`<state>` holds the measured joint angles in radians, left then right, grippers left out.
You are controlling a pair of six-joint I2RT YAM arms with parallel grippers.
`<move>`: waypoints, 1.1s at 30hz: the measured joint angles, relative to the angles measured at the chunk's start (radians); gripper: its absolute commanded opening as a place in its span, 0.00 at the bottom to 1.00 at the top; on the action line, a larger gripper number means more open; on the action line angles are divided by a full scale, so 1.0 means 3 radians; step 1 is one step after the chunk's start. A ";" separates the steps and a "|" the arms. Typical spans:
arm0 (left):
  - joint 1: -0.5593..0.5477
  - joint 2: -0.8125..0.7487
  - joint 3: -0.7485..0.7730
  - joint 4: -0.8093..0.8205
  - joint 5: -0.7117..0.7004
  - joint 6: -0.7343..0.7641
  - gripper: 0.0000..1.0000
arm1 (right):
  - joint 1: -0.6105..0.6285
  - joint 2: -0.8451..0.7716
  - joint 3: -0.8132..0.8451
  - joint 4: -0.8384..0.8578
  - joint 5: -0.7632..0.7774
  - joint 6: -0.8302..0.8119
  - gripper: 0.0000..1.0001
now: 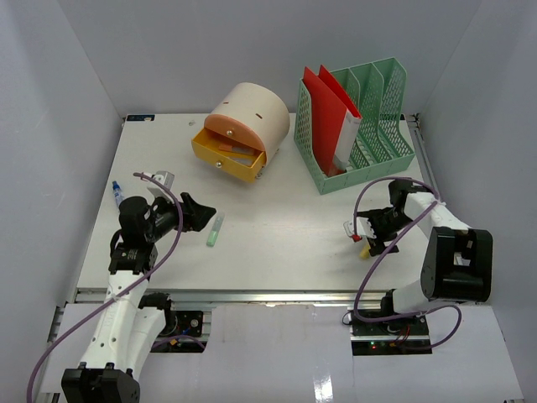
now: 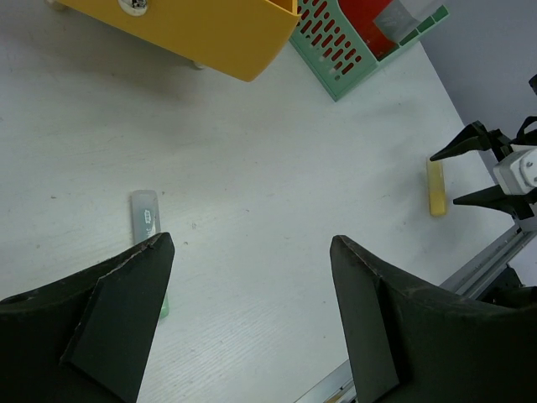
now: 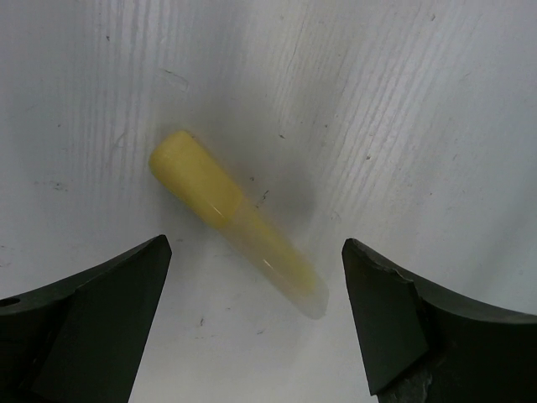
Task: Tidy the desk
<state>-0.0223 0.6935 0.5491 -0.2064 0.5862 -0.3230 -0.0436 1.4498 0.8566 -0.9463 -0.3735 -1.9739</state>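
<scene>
Matt desk (image 1: 285, 243), glossy plastic pen (image 3: 220, 204)

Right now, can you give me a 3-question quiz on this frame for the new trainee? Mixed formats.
1. True or false: the right gripper is shut on the yellow highlighter.
2. The red folders stand in: A) the green file rack; B) the yellow drawer; C) a cardboard box.
3. What lies on the desk nearest the left gripper?

Key
1. False. It is open, one jaw either side, and the highlighter lies on the desk.
2. A.
3. The green highlighter.
</scene>
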 measured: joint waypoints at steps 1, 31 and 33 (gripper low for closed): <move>0.0000 -0.0013 0.0000 -0.0010 -0.0004 0.0004 0.86 | 0.0026 0.0038 0.0000 0.0033 0.0022 -0.0001 0.86; 0.0000 -0.0065 0.0000 -0.0096 -0.0084 0.0003 0.87 | 0.0083 0.0278 -0.0032 0.0311 0.0173 -0.0016 0.22; 0.0000 -0.0065 0.0000 -0.0096 -0.0084 0.0002 0.87 | 0.0090 0.0272 -0.0034 0.0318 0.0156 -0.0008 0.19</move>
<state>-0.0223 0.6739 0.5491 -0.2352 0.5610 -0.3224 -0.0166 1.5314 0.8465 -0.8508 -0.3268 -1.9764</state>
